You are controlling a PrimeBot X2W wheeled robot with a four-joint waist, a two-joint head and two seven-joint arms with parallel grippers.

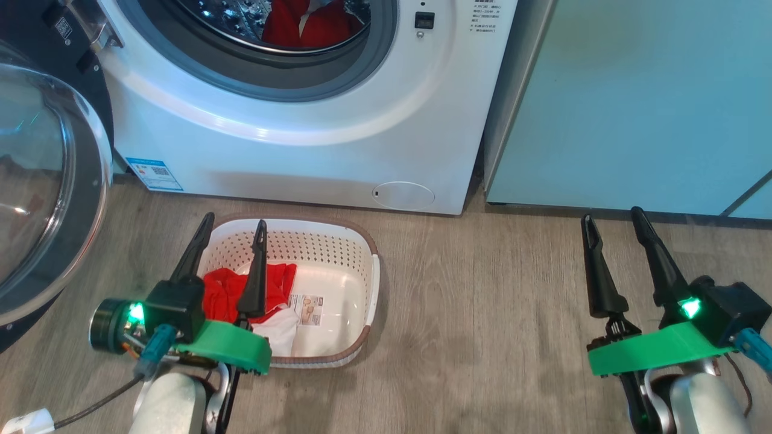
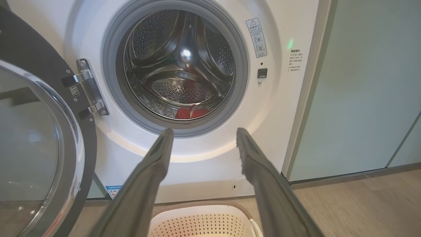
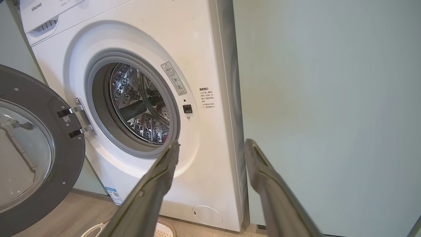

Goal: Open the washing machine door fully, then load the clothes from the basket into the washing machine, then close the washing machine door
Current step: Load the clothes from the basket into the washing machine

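The white washing machine (image 1: 313,138) stands at the top of the head view, with its round washing machine door (image 1: 42,181) swung wide open to the left. A red garment (image 1: 307,27) lies in the steel drum, also seen in the left wrist view (image 2: 192,113). The cream basket (image 1: 368,283) sits on the floor before the washer and holds red and white clothes (image 1: 220,292) at its left end. My left gripper (image 1: 235,220) hangs open above those clothes, nothing between its fingers. My right gripper (image 1: 611,214) stands open over bare floor at the right.
A pale teal cabinet (image 1: 633,102) flanks the washer's right side. Wooden floor (image 1: 482,313) stretches between the basket and my right arm. The open door's glass (image 2: 33,148) bulges close beside my left arm. A cable trails at the lower left.
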